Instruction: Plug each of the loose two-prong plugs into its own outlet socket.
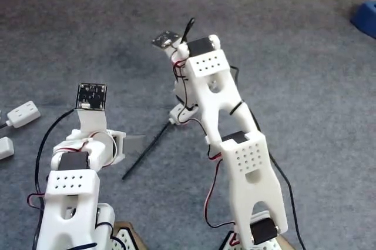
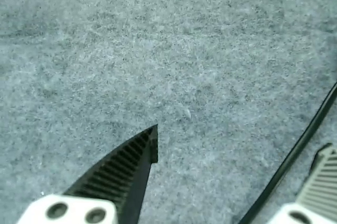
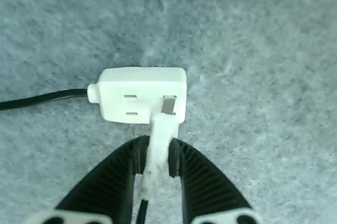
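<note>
We count two arms, three outlet blocks, one plug and one loose black cable on the grey desk (image 1: 305, 73). At the left edge of the high view lie two of the blocks, the upper outlet block (image 1: 23, 113) and, just below it, the lower outlet block (image 1: 4, 147), cut off by the frame. Both are well apart from either hand. Next comes the left arm (image 1: 73, 182) in the lower left, then the black cable (image 1: 147, 150) running diagonally through the middle, then the right arm (image 1: 235, 126) stretched toward the upper centre, and a blue object (image 1: 367, 17) in the upper right corner. The left wrist view adds the left hand (image 2: 242, 139), spread wide over bare desk with nothing between its black finger (image 2: 131, 171) and pale finger (image 2: 318, 179). The same black cable crosses the lower right of that frame. The right wrist view adds what the right arm covers from above: the third outlet block (image 3: 139, 95), its cord (image 3: 42, 99) leaving to the left, and the right hand (image 3: 158, 142) pinching the white plug (image 3: 162, 125). The plug touches the block's lower edge, a metal prong (image 3: 168, 105) at the right-hand socket. We cannot tell how deep it sits.
</note>
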### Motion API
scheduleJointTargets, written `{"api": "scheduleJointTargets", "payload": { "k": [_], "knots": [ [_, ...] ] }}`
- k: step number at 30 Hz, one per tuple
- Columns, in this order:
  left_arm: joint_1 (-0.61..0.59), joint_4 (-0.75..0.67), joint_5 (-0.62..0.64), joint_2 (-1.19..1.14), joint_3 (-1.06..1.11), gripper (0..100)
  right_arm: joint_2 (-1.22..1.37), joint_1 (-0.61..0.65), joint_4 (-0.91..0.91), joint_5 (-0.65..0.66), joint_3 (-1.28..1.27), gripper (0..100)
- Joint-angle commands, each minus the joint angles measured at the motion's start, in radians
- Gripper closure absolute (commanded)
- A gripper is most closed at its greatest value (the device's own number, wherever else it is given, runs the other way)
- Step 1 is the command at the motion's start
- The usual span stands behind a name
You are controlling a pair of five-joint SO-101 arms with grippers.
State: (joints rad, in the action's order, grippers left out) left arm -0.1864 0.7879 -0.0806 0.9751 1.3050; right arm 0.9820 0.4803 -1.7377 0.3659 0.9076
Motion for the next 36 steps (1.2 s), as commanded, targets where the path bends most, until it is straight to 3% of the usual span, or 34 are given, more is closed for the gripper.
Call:
{"api": "scheduleJointTargets", "payload": {
  "k": [1,7,11,23,31,36],
  "knots": [
    [-0.012,-0.018,-0.006,0.013,-0.005,56,0.085,-0.002,0.013,-0.012,-0.012,95.7],
    [-0.012,-0.018,-0.006,0.013,-0.005,56,0.085,-0.002,0.01,-0.011,-0.012,85.1],
    [-0.012,-0.018,-0.006,0.013,-0.005,56,0.084,-0.001,0.015,-0.003,-0.01,99.7],
    [-0.012,-0.018,-0.006,0.013,-0.004,56,0.056,0.002,-0.027,0.031,-0.01,99.0],
    [-0.01,-0.018,-0.006,0.013,-0.004,56,-0.208,-0.001,-0.028,-0.048,-0.022,98.6],
    [-0.008,-0.018,-0.006,0.013,-0.004,56,-0.378,0.008,-0.028,-0.075,-0.096,82.3]
  ]
}}
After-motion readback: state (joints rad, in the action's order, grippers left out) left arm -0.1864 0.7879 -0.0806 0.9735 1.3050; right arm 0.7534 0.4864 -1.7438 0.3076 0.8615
